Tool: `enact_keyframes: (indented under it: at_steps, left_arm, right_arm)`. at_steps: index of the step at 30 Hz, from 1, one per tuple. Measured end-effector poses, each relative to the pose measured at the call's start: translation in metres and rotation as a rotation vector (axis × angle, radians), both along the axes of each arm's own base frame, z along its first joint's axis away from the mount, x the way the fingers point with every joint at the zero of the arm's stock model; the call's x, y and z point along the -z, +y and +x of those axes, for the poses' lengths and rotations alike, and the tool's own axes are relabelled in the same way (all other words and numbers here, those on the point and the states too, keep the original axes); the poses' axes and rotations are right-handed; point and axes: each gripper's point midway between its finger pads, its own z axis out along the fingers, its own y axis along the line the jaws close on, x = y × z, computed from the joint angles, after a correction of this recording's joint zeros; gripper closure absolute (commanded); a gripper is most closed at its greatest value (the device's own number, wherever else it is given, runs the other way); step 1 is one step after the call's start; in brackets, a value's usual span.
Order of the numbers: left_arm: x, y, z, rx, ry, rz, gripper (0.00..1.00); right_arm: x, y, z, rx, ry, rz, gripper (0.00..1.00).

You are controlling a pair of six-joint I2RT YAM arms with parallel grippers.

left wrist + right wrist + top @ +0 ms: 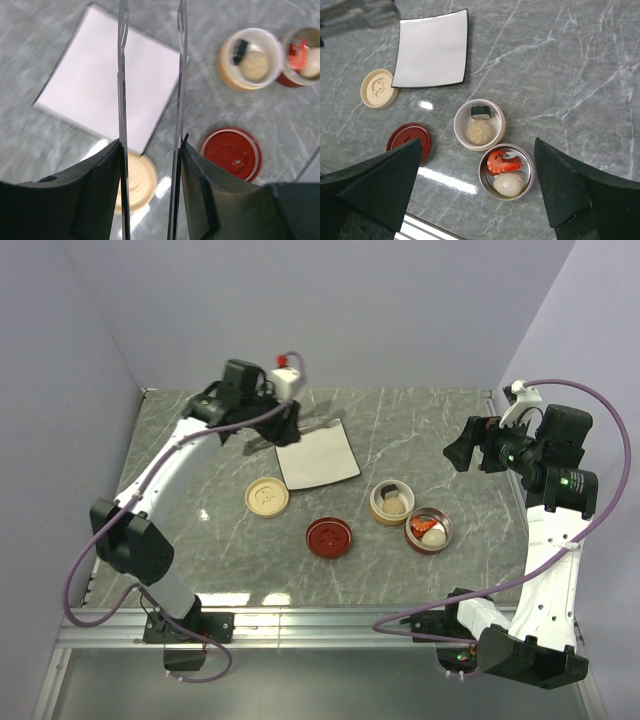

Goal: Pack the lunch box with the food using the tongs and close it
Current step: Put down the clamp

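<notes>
**Tongs gripped, food sits in two open tins**

On the marble table [430, 440], the left gripper [151, 142] clamps the silver tongs [121, 75] above the white plate [317, 459]. The right gripper [464, 448] hangs spread wide and empty. The beige tin [500, 120] holds the bun [480, 132] and sushi roll [480, 111]. The red tin [530, 170] holds the shrimp [504, 162] and egg [508, 184].

The left gripper [150, 147] was extended toward the middle, clamped on tongs [122, 75]; the right gripper [464, 452] was held right, jaws spread.

White arm links [548, 560], black joints [135, 542], purple cables [565, 381], broad black fingers [375, 180].
</notes>
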Motion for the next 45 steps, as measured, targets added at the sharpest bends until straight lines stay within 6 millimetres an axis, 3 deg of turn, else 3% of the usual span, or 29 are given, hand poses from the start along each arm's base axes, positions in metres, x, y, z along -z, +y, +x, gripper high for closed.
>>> enact_keyframes:
  at_steps: [5, 10, 13, 16, 22, 37, 41, 45]
  left_arm:
    - [0.008, 0.085, 0.023, -0.196, 0.036, -0.016, 0.46]
    - [0.037, 0.167, 0.031, -0.385, 0.112, -0.020, 0.46]
    - [0.058, 0.208, 0.025, -0.474, 0.159, -0.006, 0.46]
    - [0.077, 0.231, 0.019, -0.521, 0.197, 0.012, 0.46]
    - [0.107, 0.243, 0.008, -0.549, 0.254, 0.060, 0.45]
    - [0.183, 0.250, 0.013, -0.569, 0.378, 0.154, 0.48]
    - [0.183, 0.245, 0.015, -0.520, 0.364, 0.146, 0.48]
    - [0.165, 0.233, 0.027, -0.435, 0.299, 0.118, 0.48]
  right_arm:
    - [0.001, 0.000, 0.000, -0.005, -0.001, -0.007, 0.00]
    - [0.007, 0.000, -0.002, -0.010, 0.010, -0.013, 0.00]
    - [0.018, 0.000, -0.003, -0.017, 0.034, -0.015, 0.00]
    - [0.026, 0.000, -0.004, -0.021, 0.055, -0.016, 0.00]
    - [0.032, -0.001, -0.005, -0.030, 0.062, -0.026, 0.00]
    - [0.039, 0.001, -0.008, -0.042, 0.079, -0.024, 0.00]
    - [0.040, 0.001, -0.007, -0.043, 0.080, -0.024, 0.00]
    - [0.040, 0.001, -0.007, -0.043, 0.081, -0.024, 0.00]
